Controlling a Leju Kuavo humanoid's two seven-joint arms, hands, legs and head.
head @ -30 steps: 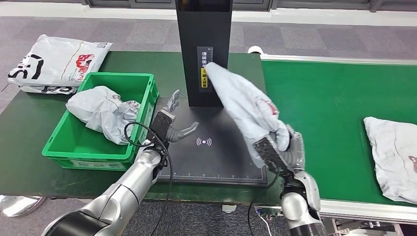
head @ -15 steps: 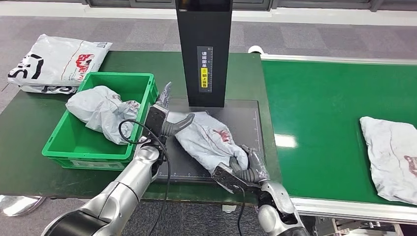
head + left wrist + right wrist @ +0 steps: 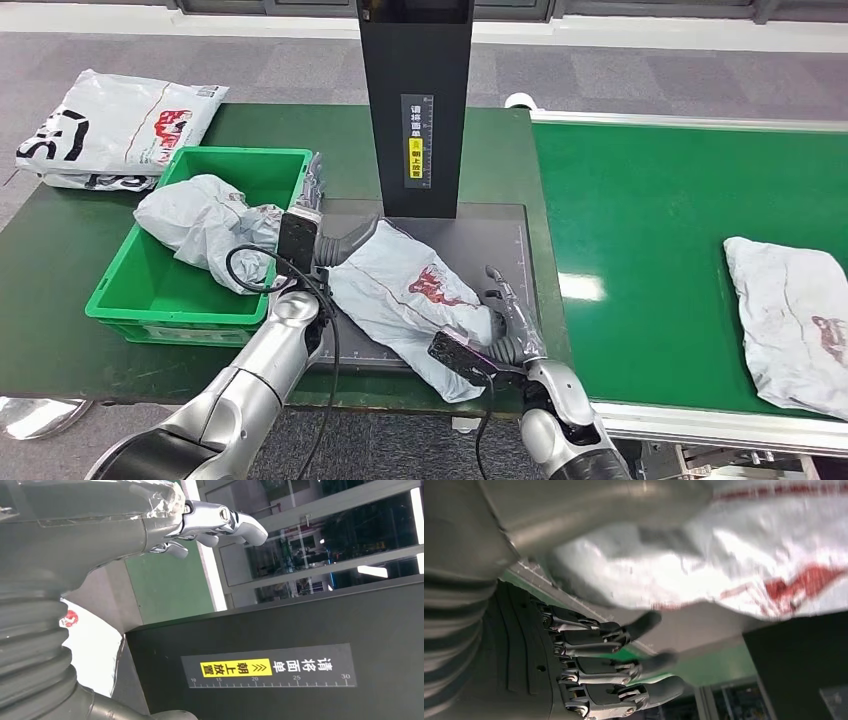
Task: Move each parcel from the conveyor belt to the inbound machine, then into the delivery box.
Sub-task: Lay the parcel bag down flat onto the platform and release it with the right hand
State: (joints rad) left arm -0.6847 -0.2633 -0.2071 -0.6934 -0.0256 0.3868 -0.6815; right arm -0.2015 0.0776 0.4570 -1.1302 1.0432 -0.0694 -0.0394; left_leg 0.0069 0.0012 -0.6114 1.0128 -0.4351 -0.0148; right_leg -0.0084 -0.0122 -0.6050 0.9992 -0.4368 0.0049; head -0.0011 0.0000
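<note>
A grey parcel with a red print (image 3: 405,295) lies flat on the black plate (image 3: 500,235) of the inbound machine, in front of its black column (image 3: 415,100). My left hand (image 3: 318,225) is at the parcel's far left end, fingers apart, thumb touching its edge. In the left wrist view the left hand (image 3: 210,522) holds nothing, and the parcel (image 3: 92,645) lies beside it. My right hand (image 3: 508,322) sits at the parcel's near right end with fingers stretched out. The right wrist view shows the right hand (image 3: 609,670) spread, the parcel (image 3: 724,545) just beyond it.
The green delivery box (image 3: 240,153) stands left of the plate with a crumpled grey parcel (image 3: 205,225) inside. Another grey parcel (image 3: 790,320) lies on the green conveyor belt (image 3: 650,230) at the right. A white printed bag (image 3: 110,125) rests on the table's far left corner.
My right hand brought the parcel down from against the column onto the plate and let go. The parcel slid left, my left hand drew back toward the box, and the belt parcel shifted slightly left.
</note>
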